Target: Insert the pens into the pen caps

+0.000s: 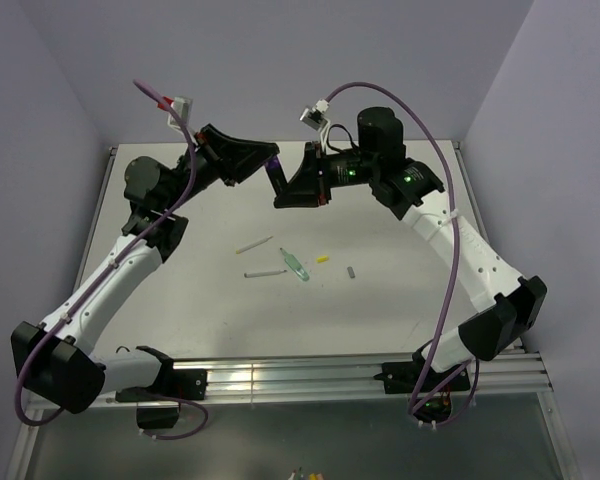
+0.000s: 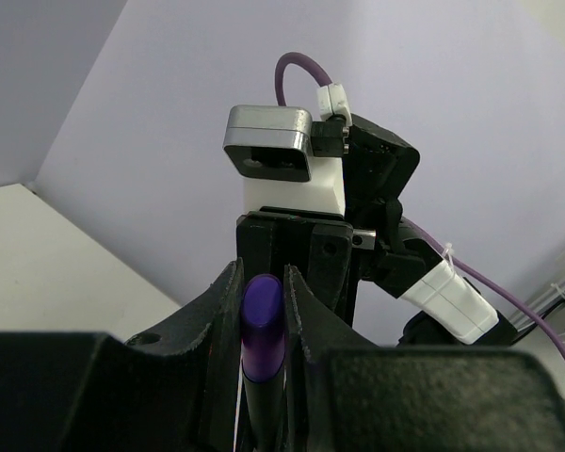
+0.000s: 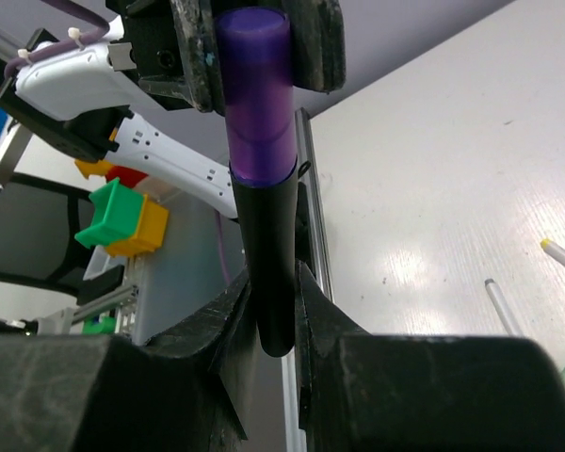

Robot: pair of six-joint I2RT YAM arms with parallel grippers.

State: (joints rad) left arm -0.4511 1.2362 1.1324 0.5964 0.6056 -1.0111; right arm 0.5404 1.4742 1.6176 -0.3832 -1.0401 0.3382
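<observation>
Jaws of the left gripper (image 2: pixel 262 294) are clamped on the purple cap (image 3: pixel 254 104), held in mid-air at the upper centre of the overhead view. The right gripper (image 3: pixel 275 315) is clamped on the black pen (image 3: pixel 268 245), which runs straight into that cap. Below them, mid-frame on the table (image 1: pixel 400 300), lie a pale pen (image 1: pixel 254 243), a grey-white pen (image 1: pixel 264 272), a green pen (image 1: pixel 294 264), a yellow cap (image 1: pixel 323 258) and a grey cap (image 1: pixel 351 271).

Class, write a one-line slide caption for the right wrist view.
Right hand grips the black pen while left hand clamps its purple cap, table beyond.
</observation>
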